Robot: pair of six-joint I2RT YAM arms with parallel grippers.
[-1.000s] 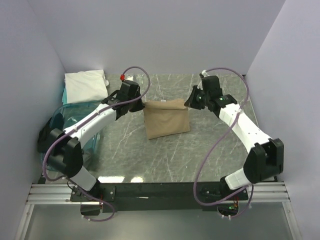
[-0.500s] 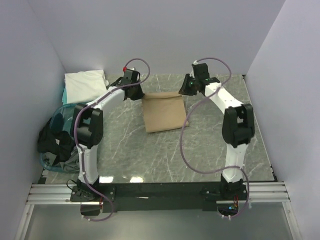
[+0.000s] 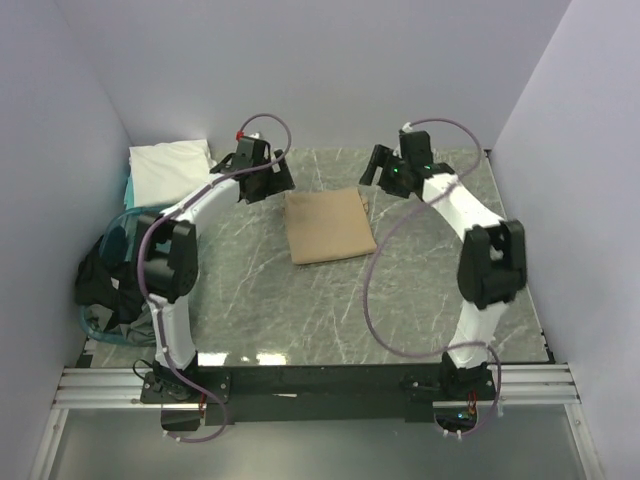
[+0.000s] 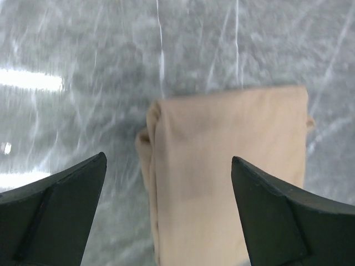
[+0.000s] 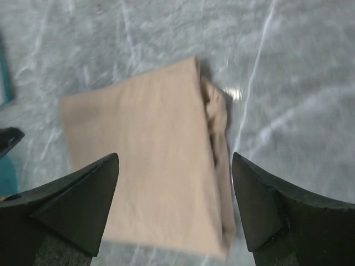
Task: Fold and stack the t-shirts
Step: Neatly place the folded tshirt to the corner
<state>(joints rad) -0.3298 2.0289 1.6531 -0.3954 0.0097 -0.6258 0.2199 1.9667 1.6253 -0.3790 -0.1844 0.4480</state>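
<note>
Grey marbled table (image 3: 430, 290) fills most of what I can see from here. Just below and between the two claws lies the tan t-shirt (image 3: 328, 226), folded down to a flat packet. Well off to the outer side of the left claw, the white t-shirt (image 3: 172, 168) sits in a folded heap at the far end of the teal tub (image 3: 118, 240). The left claw (image 4: 169, 160) hangs over the tan packet's far left corner, jaws spread wide with nothing between them. The right claw (image 5: 175, 158) hangs over the far right corner, likewise spread and empty.

I'd judge the tan shirt to be light, soft and limp. Lifted by a single point it would sag and the folds would slide open, though nothing about it can break, and cotton should not slip in a pinch. The best hold looks to be the two side edges, where the layers bunch up thick under each claw. One claw should take each side and pinch every layer at once.

The packet is close to square, so its long axis is hard to call, but it seems to run across from one claw to the other, a little skewed to the table edge. The bunched folds face outward, one toward each claw. Which end holds the collar I can't tell.
</note>
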